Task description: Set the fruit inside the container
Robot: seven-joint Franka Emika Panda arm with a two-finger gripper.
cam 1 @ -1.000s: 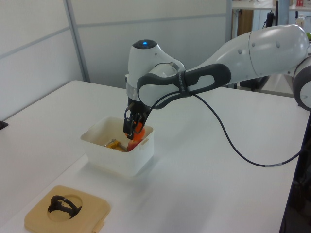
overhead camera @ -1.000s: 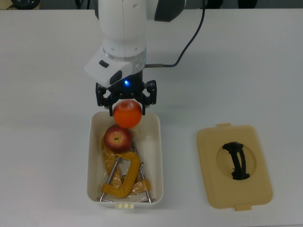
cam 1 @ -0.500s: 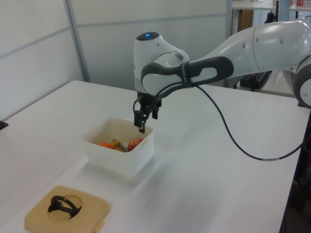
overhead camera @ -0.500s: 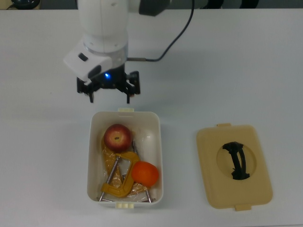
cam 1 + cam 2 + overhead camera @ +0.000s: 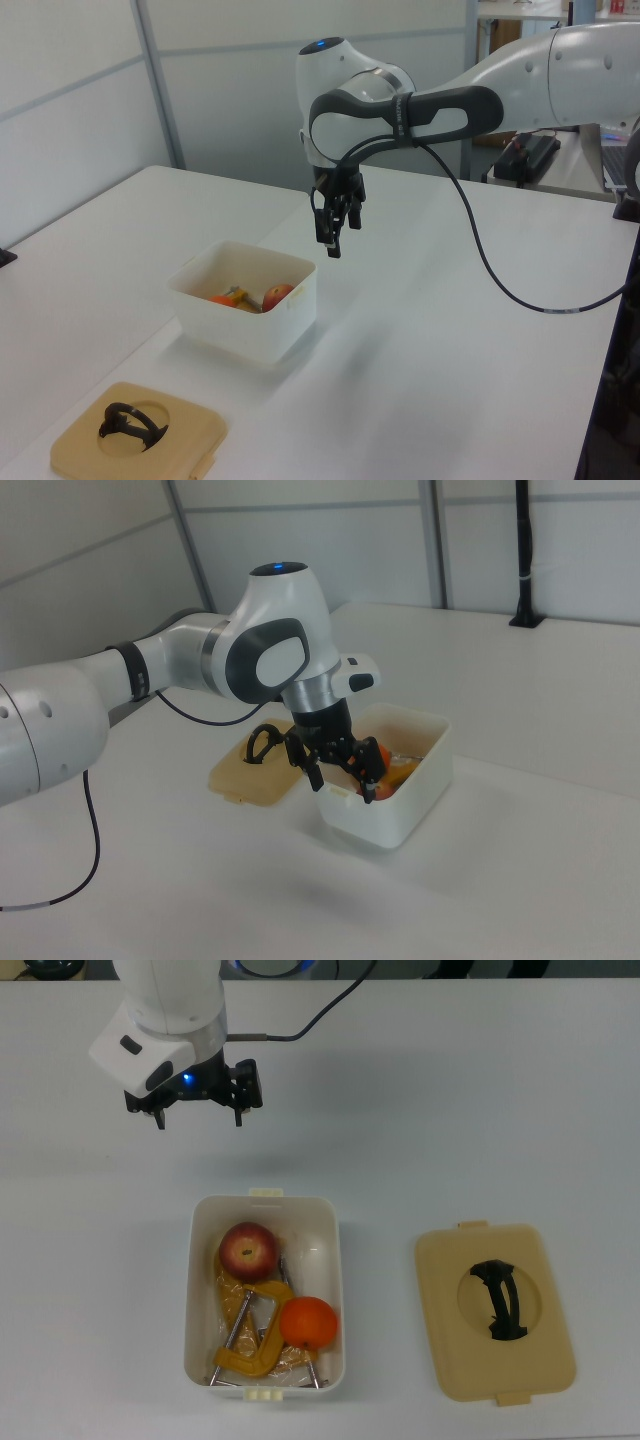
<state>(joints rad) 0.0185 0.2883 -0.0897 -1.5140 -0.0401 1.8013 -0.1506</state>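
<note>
1. The gripper (image 5: 198,1118) hangs above the bare table (image 5: 480,1110) with its fingers spread wide and nothing between them. In the top view it sits beyond the far end of the container (image 5: 332,1290), toward the top view's left, well apart from the tub.
2. The container stands near the middle of the table. Inside it, the red apple (image 5: 249,1249) lies at the far end and the orange (image 5: 308,1322) toward the near end on the top view's right.
3. Under and beside the fruit lies a yellow-orange C-clamp (image 5: 255,1345); the orange rests against it, as far as the top view shows.
4. The tan lid (image 5: 495,1310) with its black handle lies flat on the table to the top view's right of the container, apart from it.
5. Judging from this, both fruits are in the tub and the placing step is done; no fruit shows on the table in any view.
6. The next move likely calls only for the arm to stay clear of the tub, with no further grasp needed.
</note>
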